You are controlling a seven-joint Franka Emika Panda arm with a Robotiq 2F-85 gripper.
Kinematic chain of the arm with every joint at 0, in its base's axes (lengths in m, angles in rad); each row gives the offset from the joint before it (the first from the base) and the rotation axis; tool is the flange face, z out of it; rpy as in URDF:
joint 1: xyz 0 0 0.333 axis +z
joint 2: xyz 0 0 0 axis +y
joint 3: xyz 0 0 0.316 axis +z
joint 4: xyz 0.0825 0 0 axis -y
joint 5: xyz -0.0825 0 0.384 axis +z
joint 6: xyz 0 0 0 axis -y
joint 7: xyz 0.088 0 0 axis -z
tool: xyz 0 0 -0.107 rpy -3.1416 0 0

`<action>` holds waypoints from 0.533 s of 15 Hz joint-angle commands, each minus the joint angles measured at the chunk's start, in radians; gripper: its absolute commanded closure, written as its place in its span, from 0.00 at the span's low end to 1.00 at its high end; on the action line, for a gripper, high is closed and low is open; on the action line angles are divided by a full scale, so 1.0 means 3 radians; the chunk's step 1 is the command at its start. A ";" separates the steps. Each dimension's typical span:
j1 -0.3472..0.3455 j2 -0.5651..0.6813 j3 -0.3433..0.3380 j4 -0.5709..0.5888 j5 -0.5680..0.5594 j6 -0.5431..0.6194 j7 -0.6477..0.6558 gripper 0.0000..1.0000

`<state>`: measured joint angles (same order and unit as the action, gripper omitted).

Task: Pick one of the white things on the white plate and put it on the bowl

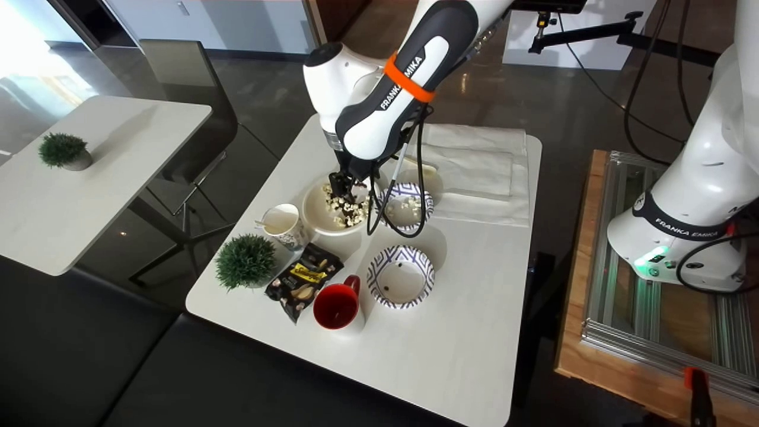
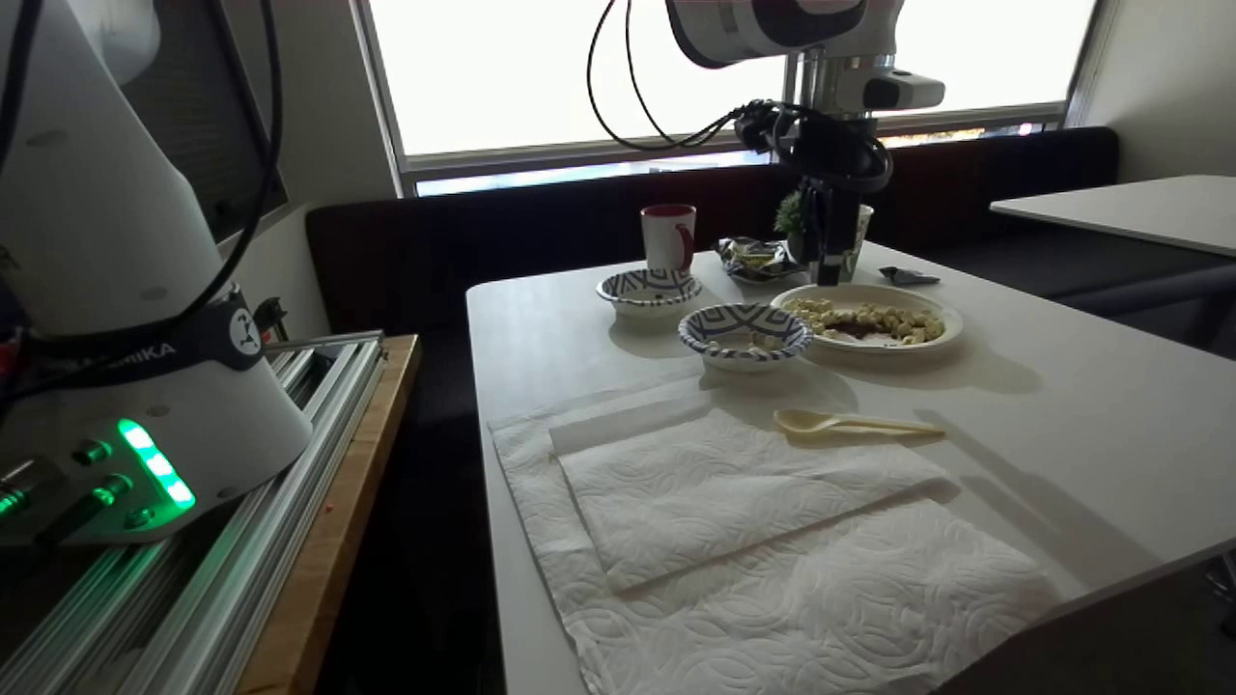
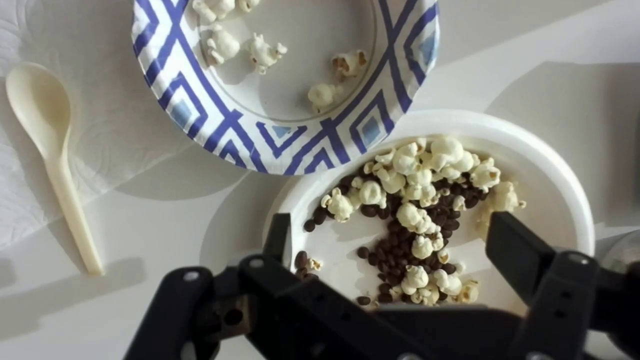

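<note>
The white plate holds white popcorn pieces mixed with dark brown beans; the plate also shows in the wrist view and an exterior view. A blue-patterned bowl with several popcorn pieces stands beside the plate, its rim close to the plate's rim; it shows in both exterior views. My gripper is open and empty, pointing down over the plate. Popcorn and beans show between its fingers. In an exterior view the gripper appears over the plate's far side.
A second patterned bowl holds a few dark bits. A red-lined mug, a black snack bag, a paper cup and a plant stand nearby. A spoon lies by paper towels.
</note>
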<state>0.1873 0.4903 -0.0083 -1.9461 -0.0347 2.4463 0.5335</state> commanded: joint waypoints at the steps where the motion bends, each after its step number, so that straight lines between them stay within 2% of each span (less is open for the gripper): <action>1: 0.0037 0.0097 -0.0017 0.0055 0.0051 0.0158 -0.0027 0.00; 7: 0.0054 0.0288 -0.0011 0.0125 0.0085 0.0459 -0.0097 0.01; 8: 0.0052 0.0313 -0.0005 0.0135 0.0098 0.0480 -0.0117 0.10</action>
<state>0.1942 0.5425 -0.0072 -1.9407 -0.0310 2.5612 0.5243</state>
